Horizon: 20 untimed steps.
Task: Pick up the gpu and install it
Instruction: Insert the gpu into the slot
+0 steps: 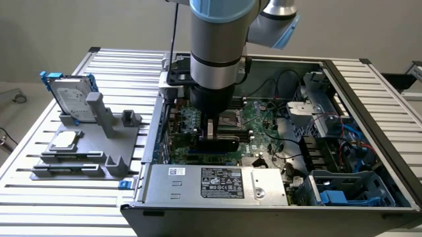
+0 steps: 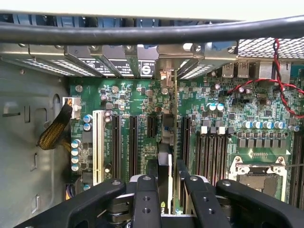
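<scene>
Two black fingers (image 2: 145, 202) of the tool (image 2: 169, 202) are opening around the gpu (image 2: 165, 180), one on each flat side, so the thin card is being let go. The card stands up on its edge, right over the green motherboard (image 2: 128, 99).

From the wrist view, the gpu is seen edge-on, like a thin line. Its long side runs straight away from the tool across the motherboard. It runs the same way as the long black slots (image 2: 116, 142) and the white slot (image 2: 98, 142) on the motherboard, side by side with them and not crossing them. To me that is the thing that matters most: card and slots point the same way.

At the far end of the motherboard, the card's silver bracket (image 2: 165, 76) sits near the row of metal covers (image 2: 95, 61) in the back wall of the case.

From the exterior view, the tool (image 1: 209, 129) hangs under the big arm (image 1: 214, 49), and the black face of the gpu (image 1: 214, 144) is very low over the motherboard (image 1: 257, 123). I cannot tell if its bottom edge touches a slot.
</scene>
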{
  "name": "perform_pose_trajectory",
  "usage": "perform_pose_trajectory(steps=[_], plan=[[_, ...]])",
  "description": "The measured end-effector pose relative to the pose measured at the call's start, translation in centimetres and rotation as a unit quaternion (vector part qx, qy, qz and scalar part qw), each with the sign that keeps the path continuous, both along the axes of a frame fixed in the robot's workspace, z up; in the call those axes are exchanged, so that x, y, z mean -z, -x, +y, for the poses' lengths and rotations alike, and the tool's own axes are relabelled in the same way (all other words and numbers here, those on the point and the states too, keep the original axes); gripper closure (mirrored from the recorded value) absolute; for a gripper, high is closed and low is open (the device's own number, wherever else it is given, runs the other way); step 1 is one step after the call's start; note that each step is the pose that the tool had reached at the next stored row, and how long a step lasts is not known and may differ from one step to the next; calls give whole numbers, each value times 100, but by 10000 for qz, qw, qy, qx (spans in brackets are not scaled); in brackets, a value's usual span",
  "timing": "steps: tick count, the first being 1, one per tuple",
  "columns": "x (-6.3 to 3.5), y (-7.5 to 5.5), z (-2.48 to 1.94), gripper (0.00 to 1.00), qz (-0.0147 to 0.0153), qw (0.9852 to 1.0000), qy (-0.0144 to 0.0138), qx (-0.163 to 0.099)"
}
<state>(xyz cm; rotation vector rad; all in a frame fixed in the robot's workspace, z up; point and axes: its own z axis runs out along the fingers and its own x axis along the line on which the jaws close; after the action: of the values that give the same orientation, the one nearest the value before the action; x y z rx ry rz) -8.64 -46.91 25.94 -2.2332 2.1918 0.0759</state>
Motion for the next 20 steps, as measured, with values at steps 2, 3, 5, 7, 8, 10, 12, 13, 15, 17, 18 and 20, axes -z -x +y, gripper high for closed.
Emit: perform_pose_trajectory(steps=[2,3,5,7,8,10,12,13,15,17,18,20], plan=[[8,0,-2,74,0,10000,-6,-2],[12,0,-4,74,1,10000,-10,-4],[24,0,-6,74,2,10000,-18,-5],[33,0,-8,74,2,10000,-28,-7],[34,0,-9,74,2,10000,-34,-7],[35,0,-12,74,2,10000,-46,-8],[39,0,-11,73,-1,10000,-59,-8],[38,0,-12,73,0,10000,-59,-8],[24,0,-13,67,3,10000,-60,-8],[-11,0,-13,60,4,10000,-61,-8],[-36,0,-13,60,6,10000,-61,-8],[-98,0,-13,60,11,10000,-61,-8]])
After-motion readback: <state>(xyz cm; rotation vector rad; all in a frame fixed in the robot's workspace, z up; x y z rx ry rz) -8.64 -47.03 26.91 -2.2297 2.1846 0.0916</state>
